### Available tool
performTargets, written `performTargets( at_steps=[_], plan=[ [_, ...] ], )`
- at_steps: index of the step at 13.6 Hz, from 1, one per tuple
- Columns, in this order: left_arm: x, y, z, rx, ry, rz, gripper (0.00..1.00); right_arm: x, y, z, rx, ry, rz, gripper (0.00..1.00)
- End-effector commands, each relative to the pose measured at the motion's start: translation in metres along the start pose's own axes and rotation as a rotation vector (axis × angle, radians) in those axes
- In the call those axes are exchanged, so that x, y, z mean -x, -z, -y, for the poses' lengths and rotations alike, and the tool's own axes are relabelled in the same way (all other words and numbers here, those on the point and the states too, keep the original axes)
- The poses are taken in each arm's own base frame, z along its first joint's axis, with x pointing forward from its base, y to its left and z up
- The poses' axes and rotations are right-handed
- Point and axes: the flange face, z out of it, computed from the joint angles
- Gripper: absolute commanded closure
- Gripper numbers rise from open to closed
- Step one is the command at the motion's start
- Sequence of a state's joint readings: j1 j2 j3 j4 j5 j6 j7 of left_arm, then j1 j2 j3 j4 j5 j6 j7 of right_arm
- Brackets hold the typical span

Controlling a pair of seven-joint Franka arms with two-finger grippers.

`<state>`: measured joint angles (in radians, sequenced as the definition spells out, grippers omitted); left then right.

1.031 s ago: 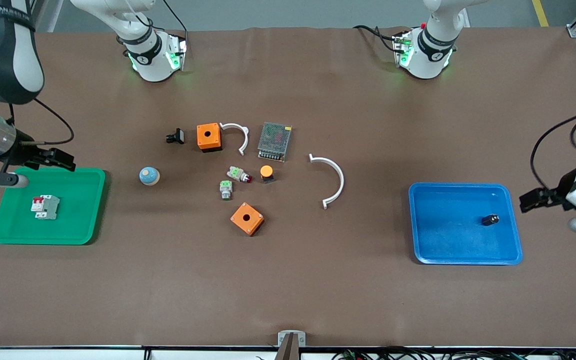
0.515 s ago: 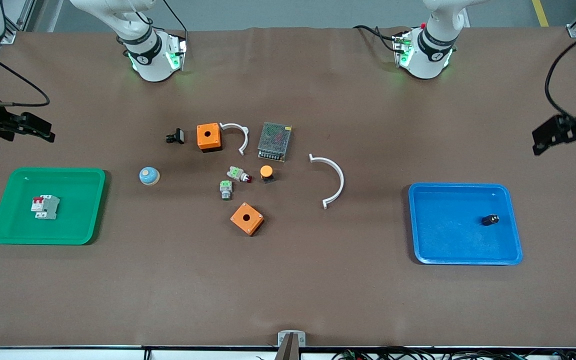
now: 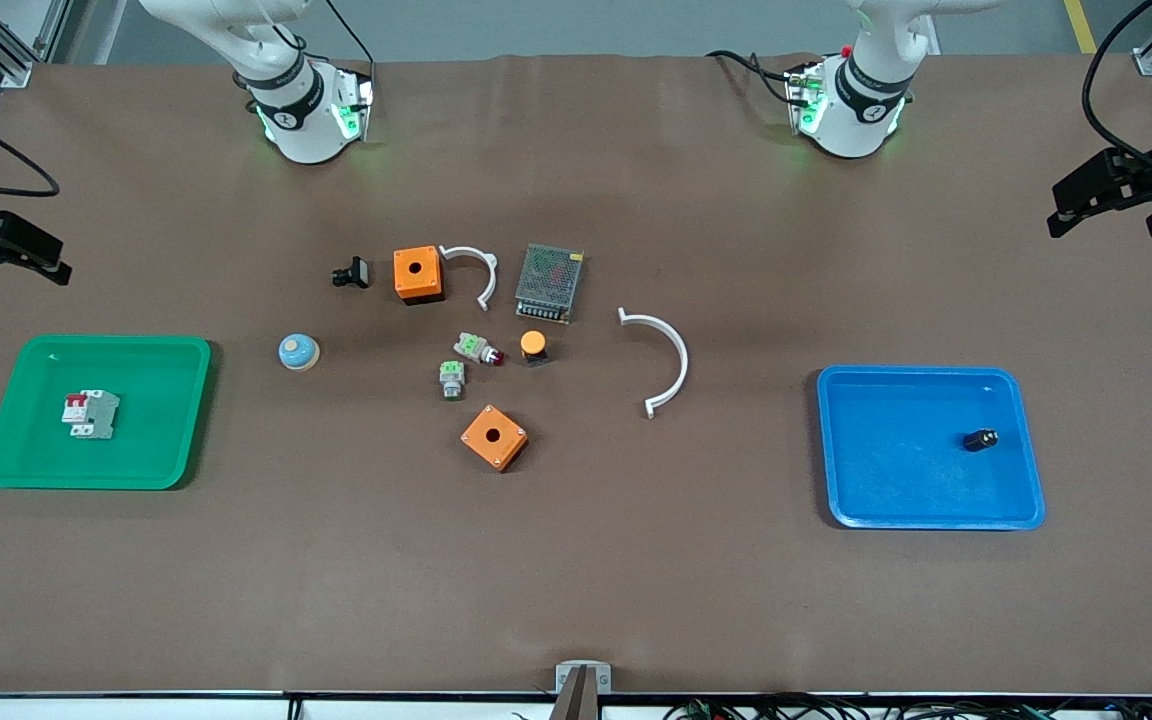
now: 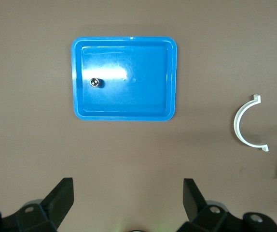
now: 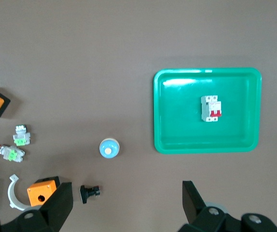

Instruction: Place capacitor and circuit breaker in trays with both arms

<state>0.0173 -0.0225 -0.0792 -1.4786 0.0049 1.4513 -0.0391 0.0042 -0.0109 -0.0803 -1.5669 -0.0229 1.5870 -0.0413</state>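
Capacitor [image 3: 981, 439]: very small black cylinder with a pale, shiny end; lies on its side in the blue tray [image 3: 886, 500] toward the left arm's end of the counter [image 3: 576, 560], close to the tray wall nearest that end. The left wrist view shows its round metallic end face [image 4: 96, 82], which the front view barely resolves.

Circuit breaker [image 3: 90, 413]: white-and-grey block with red levers at one end; lies flat in the green tray [image 3: 166, 450] toward the right arm's end. The right wrist view [image 5: 211, 108] shows two red levers side by side.

Left claw [image 3: 1106, 195]: in the air over bare counter at the left arm's end, fingers spread wide, holding nothing; fingers [image 4: 61, 198] apart in its wrist view.

Right claw [image 3: 1, 250]: in the air over bare counter at the right arm's end, fingers [image 5: 59, 205] spread, holding nothing.

Mid-counter items: two orange boxes [image 3: 417, 273] [image 3: 494, 436], white arc [image 3: 664, 360], smaller white arc [image 3: 476, 270], mesh-topped metal unit [image 3: 548, 282], orange-capped button [image 3: 533, 345], two green-and-grey switch parts [image 3: 477, 348] [image 3: 451, 378], blue dome button [image 3: 297, 351], black clip [image 3: 351, 272].
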Motion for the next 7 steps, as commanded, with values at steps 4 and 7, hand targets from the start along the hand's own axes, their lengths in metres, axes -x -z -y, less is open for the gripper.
performTargets(
  at_steps=[4,7],
  plan=[
    [0.0067,-0.0052,-0.0104,0.014,-0.01,0.008,0.0,-0.0133,0.0219,-0.001,0.006,-0.008,-0.036,0.0],
    [0.0054,-0.0058,-0.0105,0.016,-0.011,0.007,0.0,-0.0138,0.0224,0.0025,0.006,-0.003,-0.037,0.0]
  ],
)
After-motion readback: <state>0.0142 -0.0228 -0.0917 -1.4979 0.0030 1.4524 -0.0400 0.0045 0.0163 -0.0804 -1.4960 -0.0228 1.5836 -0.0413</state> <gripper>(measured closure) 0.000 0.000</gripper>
